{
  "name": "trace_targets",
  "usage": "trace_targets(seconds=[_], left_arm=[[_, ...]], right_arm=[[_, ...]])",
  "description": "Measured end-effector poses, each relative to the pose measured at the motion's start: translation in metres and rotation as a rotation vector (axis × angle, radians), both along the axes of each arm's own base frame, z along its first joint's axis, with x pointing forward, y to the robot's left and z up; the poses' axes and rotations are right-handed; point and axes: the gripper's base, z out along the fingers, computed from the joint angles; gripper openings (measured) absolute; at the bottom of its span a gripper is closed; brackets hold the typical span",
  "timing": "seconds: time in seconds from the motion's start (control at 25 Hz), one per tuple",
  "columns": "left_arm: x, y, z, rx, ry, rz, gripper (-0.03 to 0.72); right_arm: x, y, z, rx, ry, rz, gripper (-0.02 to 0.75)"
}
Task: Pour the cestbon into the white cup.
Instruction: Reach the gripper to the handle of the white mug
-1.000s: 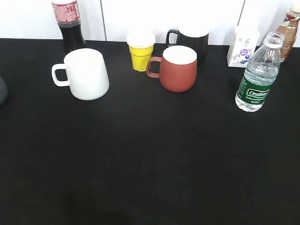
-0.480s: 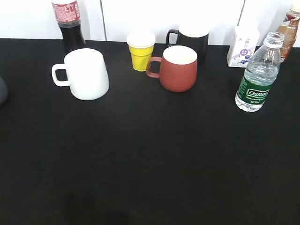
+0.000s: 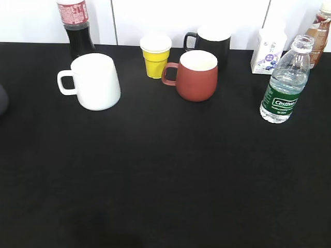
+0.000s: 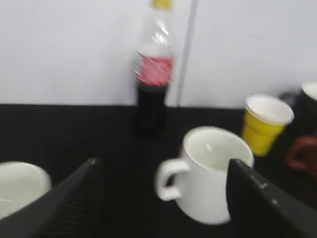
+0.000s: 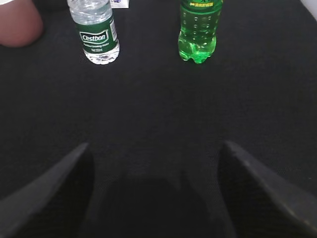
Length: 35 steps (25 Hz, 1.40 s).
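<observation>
Left gripper [image 4: 161,198]: jaws spread wide, empty, facing the white cup [image 3: 95,81] at table left. Centre — a red-brown mug [image 3: 195,75] and yellow cup [image 3: 155,56], possible wrong targets. The cestbon [image 3: 283,82] stands upright and uncapped at table right. Right gripper [image 5: 156,193]: wide, empty, well short of it. Risk: a high or off-centre grasp could tip the open bottle — or squeeze water out.

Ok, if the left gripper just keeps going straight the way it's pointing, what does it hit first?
Most likely the white cup: it sits between the open left gripper fingers, straight ahead in the wrist view. The cola bottle stands farther back, slightly left. Depth is hard to judge.
</observation>
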Motion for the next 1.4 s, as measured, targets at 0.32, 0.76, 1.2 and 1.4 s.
trace_targets(seconds=[0.32,0.76,1.2,1.4], left_arm=[[0.056,-0.025,-0.093,0.144,0.011,0.041,0.561],[0.090,-0.036,-0.127,0.177,0.022,0.062,0.457],[0.123,-0.036,-0.136,0.183,0.006,0.069,0.443],[0.170,-0.029,-0.142,0.190,-0.057,0.075,0.295]], right_arm=[[0.000,0.000,0.000,0.000,0.000,0.000,0.591],[0.000,0.000,0.000,0.000,0.000,0.000,0.591],[0.000,0.000,0.000,0.000,0.000,0.000,0.591],[0.000,0.000,0.000,0.000,0.000,0.000,0.591]])
